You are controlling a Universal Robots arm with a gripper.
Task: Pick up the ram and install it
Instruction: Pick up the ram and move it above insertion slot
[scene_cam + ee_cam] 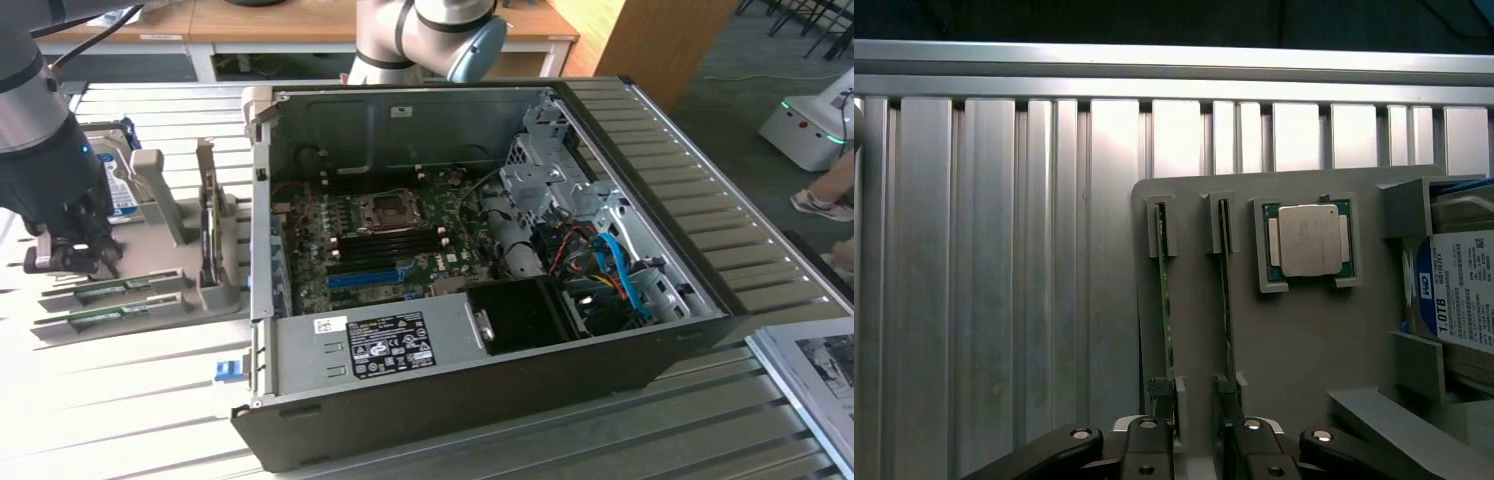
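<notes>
Parted gripper [1199,445], grey holder [1304,350] slotting ram [1165,300], processor [1310,240] in recess.

A robotics lab: an opened computer case [441,400] lies on a ribbed aluminium bench [120,420], with a robot arm [427,35] and wooden desks [267,20] along the frame's top.

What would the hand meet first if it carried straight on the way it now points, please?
Most likely a ram stick in the gray holder; the open hand points down over the two sticks' ends. Which stick, or the holder between them, comes first is unclear.
</notes>
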